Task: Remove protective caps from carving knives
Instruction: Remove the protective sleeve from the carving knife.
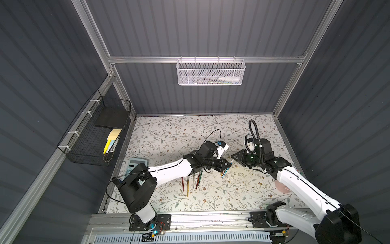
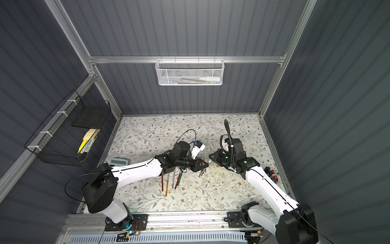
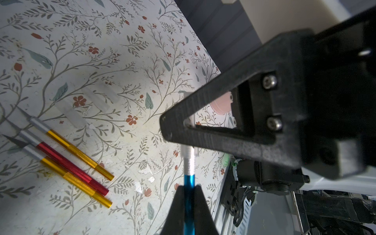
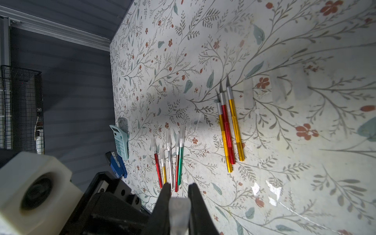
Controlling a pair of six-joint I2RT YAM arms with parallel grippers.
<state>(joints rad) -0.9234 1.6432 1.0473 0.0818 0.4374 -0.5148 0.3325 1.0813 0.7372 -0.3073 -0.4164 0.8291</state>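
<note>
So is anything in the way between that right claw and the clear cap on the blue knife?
Nothing visible: the right gripper is shut on the clear cap, while the left gripper holds the blue knife by its handle.

A blue knife point(image 3: 188, 203) is held off the desk near its middle, with a clear cap point(image 4: 179, 211) seated over its blade end. Three bare-bladed knives point(image 4: 227, 132), two gold and one red, are laid side by side and touching, with three loose caps point(image 4: 248, 95) off to one side of their blade ends. Five capped knives point(image 4: 168, 160), red, gold, silver, red and green, are lined up nearer the desk's left edge.
</note>
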